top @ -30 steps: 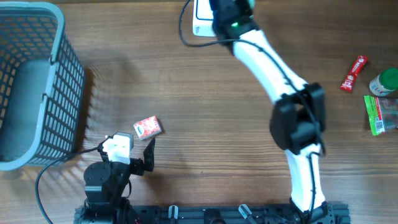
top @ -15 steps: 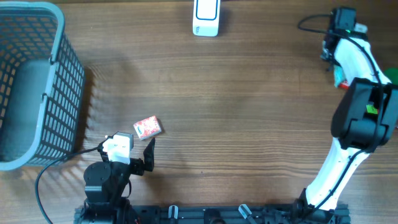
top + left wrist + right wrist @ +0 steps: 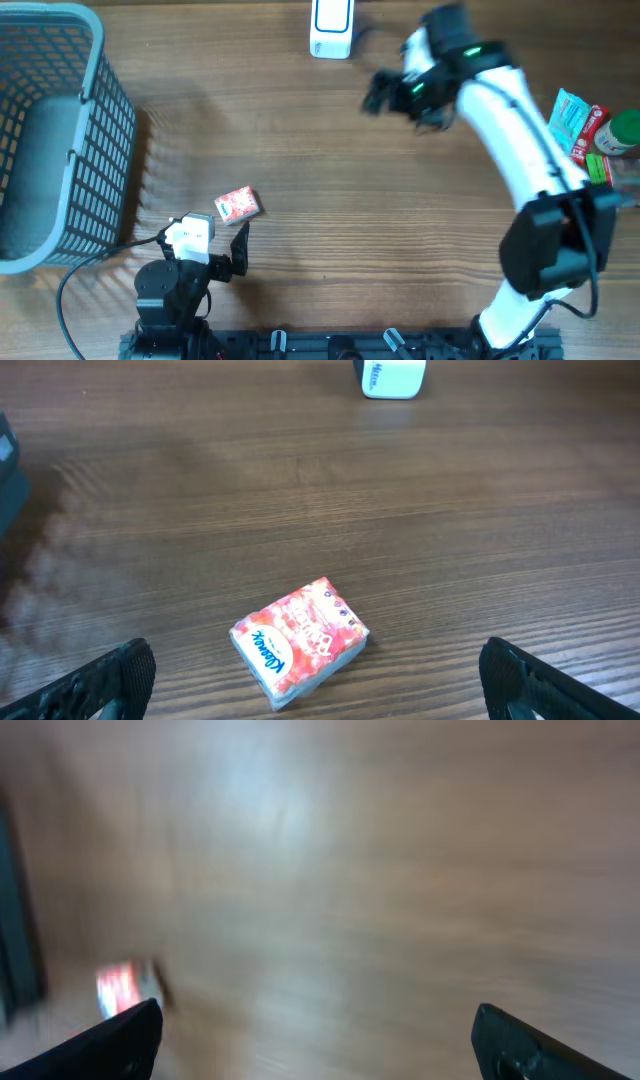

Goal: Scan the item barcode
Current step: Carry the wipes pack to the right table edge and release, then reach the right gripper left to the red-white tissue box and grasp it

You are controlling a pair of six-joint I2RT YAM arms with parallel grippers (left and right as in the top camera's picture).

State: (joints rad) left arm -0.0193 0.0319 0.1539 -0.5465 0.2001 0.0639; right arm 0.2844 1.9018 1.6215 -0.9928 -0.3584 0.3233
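Two arms: the left arm (image 3: 170, 290) sits folded low at the bottom left of the overhead view. The right arm (image 3: 515, 120) stretches from the bottom right up toward the top centre.
Left claw (image 3: 316, 660): spread wide and holding nothing. Its dark fingers (image 3: 115, 680) show only at the two lower corners of the left wrist view.
Right claw (image 3: 385, 95): a dark blur in the overhead view. In its own wrist view the black fingers (image 3: 120, 1040) stand at the two lower corners, wide apart, with only wood grain between them and nothing gripped.
Kleenex tissue pack (image 3: 238, 204): lies flat on the table (image 3: 330, 200), lower left of centre in the overhead view and just above the left claw. It is turned at an angle and neither claw touches it. It has a red and white print, and the blue Kleenex name is on the end facing the left wrist camera.
Barcode scanner (image 3: 331, 28): a white unit at the top edge, centre, well apart from the tissue pack. The right claw hangs near it, lower and to its right, without touching it.
Basket (image 3: 100, 120): grey mesh, filling the upper left, apart from the pack.
Right edge: a teal packet (image 3: 570, 108) and a green-capped container (image 3: 623, 130) lie close together beside the right arm.
Right wrist view: heavily blurred, with a small red and white smear at the lower left that is too soft to name.
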